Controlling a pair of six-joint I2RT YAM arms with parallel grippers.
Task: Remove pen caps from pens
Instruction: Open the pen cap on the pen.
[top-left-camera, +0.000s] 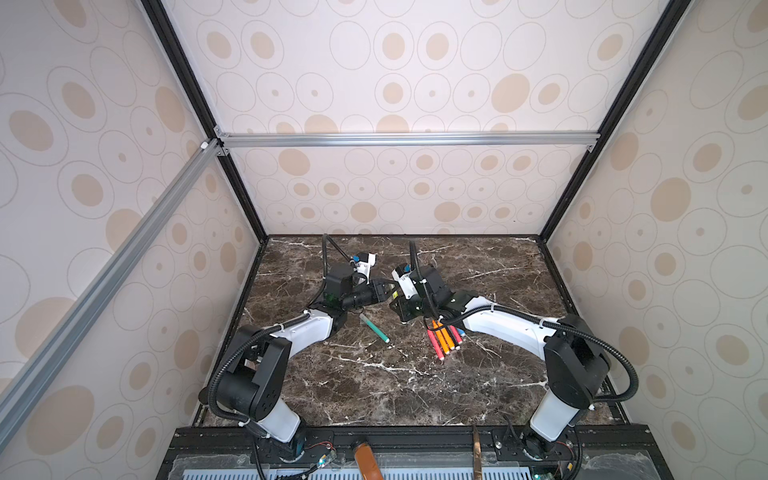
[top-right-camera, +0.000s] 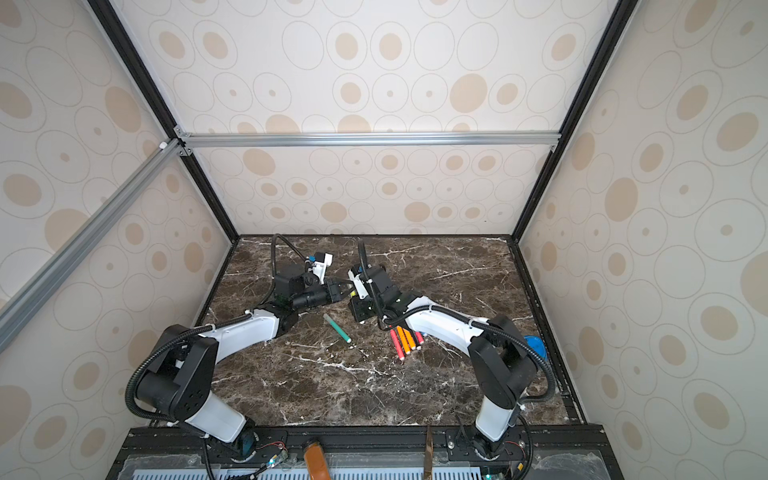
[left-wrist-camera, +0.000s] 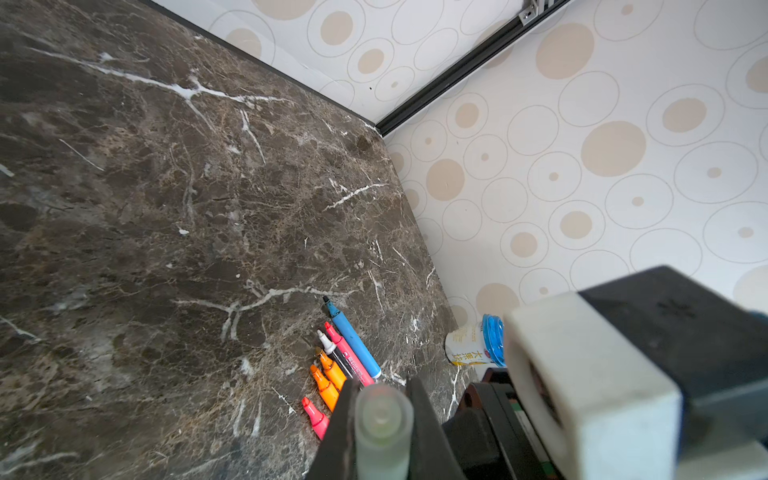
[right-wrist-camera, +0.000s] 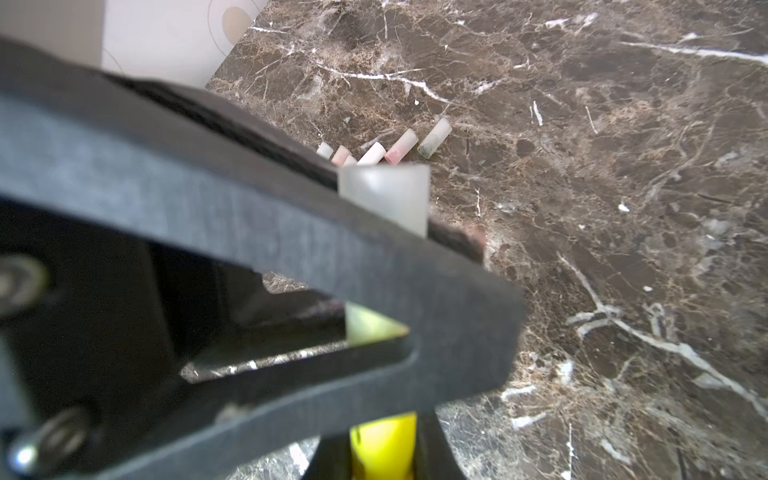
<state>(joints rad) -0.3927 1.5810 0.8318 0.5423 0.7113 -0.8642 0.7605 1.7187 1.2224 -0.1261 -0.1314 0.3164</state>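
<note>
My two grippers meet above the middle of the table. The left gripper (left-wrist-camera: 382, 419) is shut on a translucent pen cap (right-wrist-camera: 386, 199). The right gripper (right-wrist-camera: 384, 449) is shut on the yellow pen (right-wrist-camera: 384, 436) that carries this cap. A left finger (right-wrist-camera: 291, 249) hides the joint between cap and barrel. A capped green pen (top-left-camera: 374, 328) lies on the table between the arms. Several uncapped pens (left-wrist-camera: 345, 365) lie in a row under the right forearm, red, orange, black, pink and blue. Several loose pen caps (right-wrist-camera: 399, 145) lie side by side on the marble.
The dark marble table (top-left-camera: 374, 386) is walled in on three sides by patterned panels. A small jar with a blue lid (top-right-camera: 534, 345) stands at the right edge, behind the right arm. The arm bases stand at the front corners.
</note>
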